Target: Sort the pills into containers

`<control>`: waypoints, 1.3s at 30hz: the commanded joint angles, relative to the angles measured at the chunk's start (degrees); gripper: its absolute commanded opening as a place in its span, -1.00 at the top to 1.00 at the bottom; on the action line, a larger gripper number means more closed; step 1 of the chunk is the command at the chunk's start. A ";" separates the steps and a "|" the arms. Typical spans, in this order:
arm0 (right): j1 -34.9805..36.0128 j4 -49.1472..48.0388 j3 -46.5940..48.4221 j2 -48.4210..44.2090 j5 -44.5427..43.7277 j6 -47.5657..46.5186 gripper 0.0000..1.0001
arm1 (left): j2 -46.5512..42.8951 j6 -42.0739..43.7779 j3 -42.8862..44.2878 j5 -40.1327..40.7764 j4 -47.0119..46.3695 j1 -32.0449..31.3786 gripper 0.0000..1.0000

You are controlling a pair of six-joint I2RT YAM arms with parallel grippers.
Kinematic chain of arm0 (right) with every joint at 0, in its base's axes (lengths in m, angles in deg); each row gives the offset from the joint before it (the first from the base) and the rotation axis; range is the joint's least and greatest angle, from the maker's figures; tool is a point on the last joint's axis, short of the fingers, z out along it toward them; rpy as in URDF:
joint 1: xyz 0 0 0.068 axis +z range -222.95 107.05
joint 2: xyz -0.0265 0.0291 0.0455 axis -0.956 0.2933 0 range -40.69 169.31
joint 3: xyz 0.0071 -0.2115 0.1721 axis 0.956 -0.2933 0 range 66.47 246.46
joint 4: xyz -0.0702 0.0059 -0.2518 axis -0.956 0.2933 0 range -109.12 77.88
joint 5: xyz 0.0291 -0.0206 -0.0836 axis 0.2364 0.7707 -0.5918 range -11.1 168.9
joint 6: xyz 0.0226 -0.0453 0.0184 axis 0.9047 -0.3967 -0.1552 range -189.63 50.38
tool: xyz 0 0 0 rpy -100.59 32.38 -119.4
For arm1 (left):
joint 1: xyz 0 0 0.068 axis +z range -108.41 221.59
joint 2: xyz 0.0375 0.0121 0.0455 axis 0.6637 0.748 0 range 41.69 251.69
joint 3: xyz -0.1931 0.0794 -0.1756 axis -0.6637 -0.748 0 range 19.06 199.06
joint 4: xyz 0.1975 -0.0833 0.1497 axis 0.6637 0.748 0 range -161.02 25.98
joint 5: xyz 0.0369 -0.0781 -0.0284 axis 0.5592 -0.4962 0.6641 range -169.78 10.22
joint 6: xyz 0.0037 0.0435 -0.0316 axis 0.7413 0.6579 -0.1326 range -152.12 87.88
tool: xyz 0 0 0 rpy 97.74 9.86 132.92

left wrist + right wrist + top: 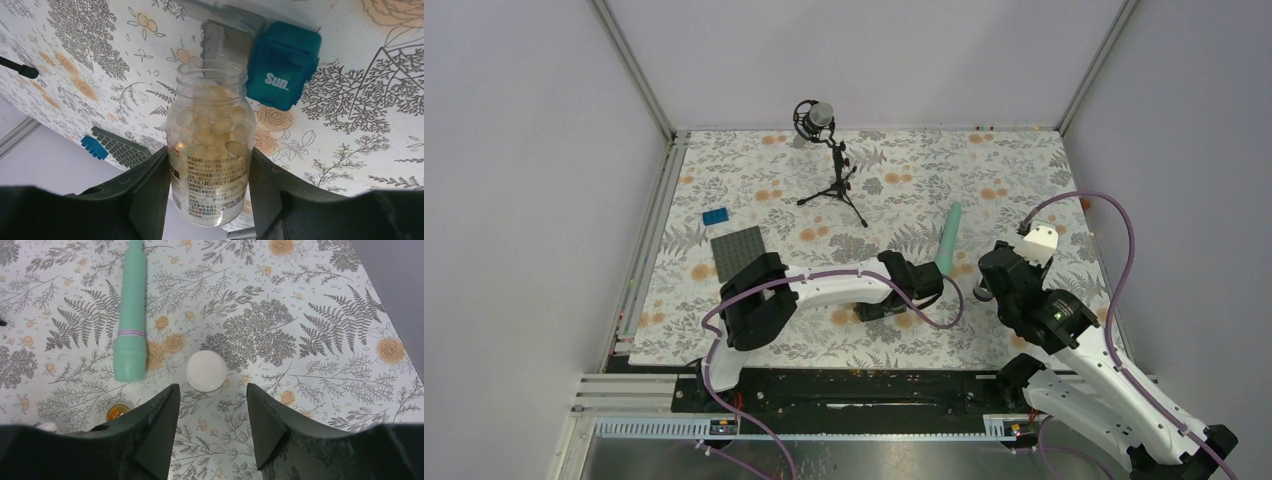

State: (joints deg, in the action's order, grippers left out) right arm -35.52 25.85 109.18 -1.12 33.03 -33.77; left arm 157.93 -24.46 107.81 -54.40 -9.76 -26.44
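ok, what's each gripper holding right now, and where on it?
Left gripper clamps the clear pill bottle by its labelled lower body. Right gripper is open and empty; the white cap lies untouched before it.

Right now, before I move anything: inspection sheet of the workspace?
Surface: floral tablecloth, lying flat.
Job's things: clear jar of pale pills, lid off; teal cube marked Sun. and grey cube just beyond its mouth; mint-green strip lying flat; small pot with orange contents, partly hidden.
Clutter: white cap; blue brick; studded plate; microphone on a tripod.
Grippers: left gripper shut on the jar; right gripper open, empty, well above the cap.
Cables: purple cables looping off both arms.
Surroundings: grey walls, metal frame.
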 commanded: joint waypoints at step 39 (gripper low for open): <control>-0.58 2.03 1.13 -1.17 -5.07 0.59 -0.21 | 5.79 -1.21 7.81 11.21 7.81 -1.65 1.00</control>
State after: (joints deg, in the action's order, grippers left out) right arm -35.54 27.88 109.53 -2.13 30.32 -33.77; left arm 163.07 -24.81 112.11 -46.26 -4.39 -27.75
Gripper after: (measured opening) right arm 0.602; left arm 0.523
